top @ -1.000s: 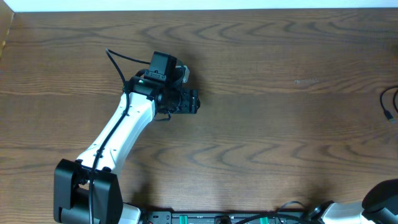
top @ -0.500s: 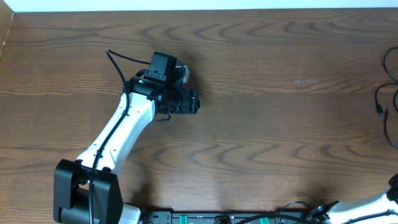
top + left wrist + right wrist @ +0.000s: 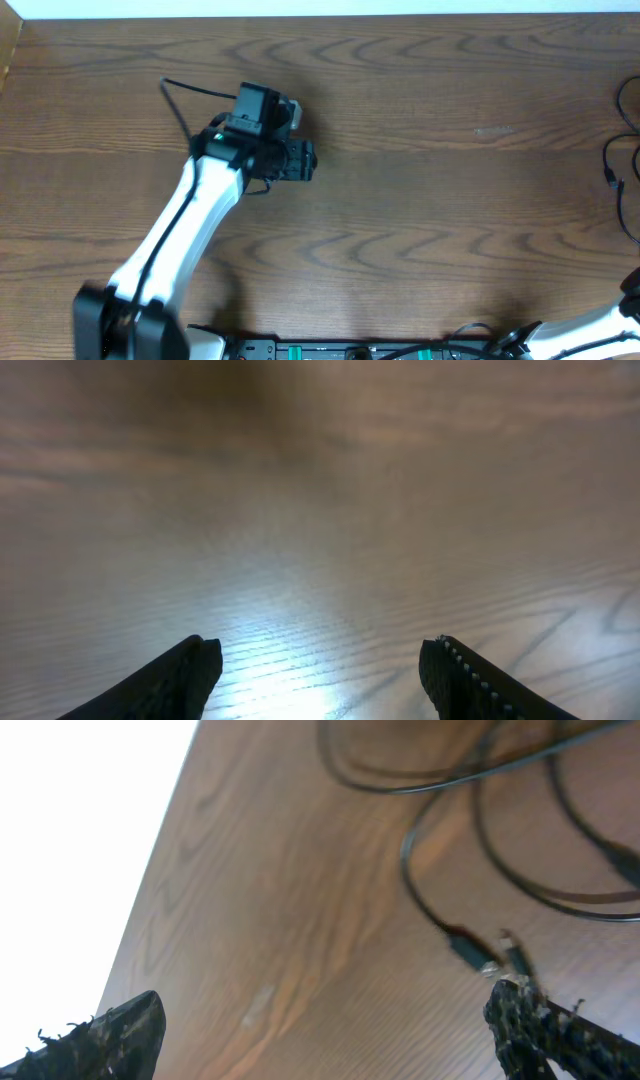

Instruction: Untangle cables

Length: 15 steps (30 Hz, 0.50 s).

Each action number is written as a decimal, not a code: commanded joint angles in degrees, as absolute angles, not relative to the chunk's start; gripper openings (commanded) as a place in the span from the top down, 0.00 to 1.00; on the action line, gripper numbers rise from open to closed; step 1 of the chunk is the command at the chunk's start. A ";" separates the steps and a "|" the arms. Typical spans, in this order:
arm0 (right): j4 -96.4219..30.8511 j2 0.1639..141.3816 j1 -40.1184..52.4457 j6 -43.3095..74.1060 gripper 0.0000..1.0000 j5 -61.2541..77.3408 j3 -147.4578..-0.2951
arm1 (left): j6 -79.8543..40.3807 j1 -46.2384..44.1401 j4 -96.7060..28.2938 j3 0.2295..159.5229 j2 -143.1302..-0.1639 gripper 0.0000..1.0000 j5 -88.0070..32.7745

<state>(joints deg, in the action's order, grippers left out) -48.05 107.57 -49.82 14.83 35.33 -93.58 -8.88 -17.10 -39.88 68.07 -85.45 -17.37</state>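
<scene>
free: table (image 3: 450,200) middle | obstacle: cables (image 3: 610,176) at right edge

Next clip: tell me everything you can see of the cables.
The cables are thin dark cords lying in loose, overlapping loops on the wooden table, far to its right and partly cut off in the overhead view. A small plug end lies flat on the wood. The right claw is open beside them, gripping nothing.

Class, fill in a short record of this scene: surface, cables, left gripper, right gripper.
surface: brown wooden table
cables: dark, looped at the table's right edge, plug ends lying on the wood
left gripper: open, empty, over bare wood, well apart from the cables
right gripper: open, empty, close to the plug ends
</scene>
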 commanded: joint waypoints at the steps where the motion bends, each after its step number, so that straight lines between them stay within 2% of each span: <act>1: -48.12 98.94 -49.87 10.17 0.01 40.38 -93.69 | -7.79 -17.23 -40.21 68.60 -75.64 0.31 -12.23; 6: -45.39 86.30 -48.38 5.63 0.01 51.99 -93.69 | -9.58 -17.17 -41.21 68.60 -61.78 0.30 -9.06; 11: -40.62 73.23 -47.64 3.77 0.01 70.74 -93.69 | -10.37 -17.17 -43.53 68.60 -49.60 0.30 -6.35; 15: -41.08 63.66 -47.66 3.81 0.01 71.55 -93.69 | -10.37 -17.17 -45.06 68.60 -41.69 0.30 -1.45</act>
<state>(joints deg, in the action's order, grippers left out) -40.84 69.28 -47.77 5.41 64.45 -93.51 -9.61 -17.10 -44.05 68.07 -47.13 -7.05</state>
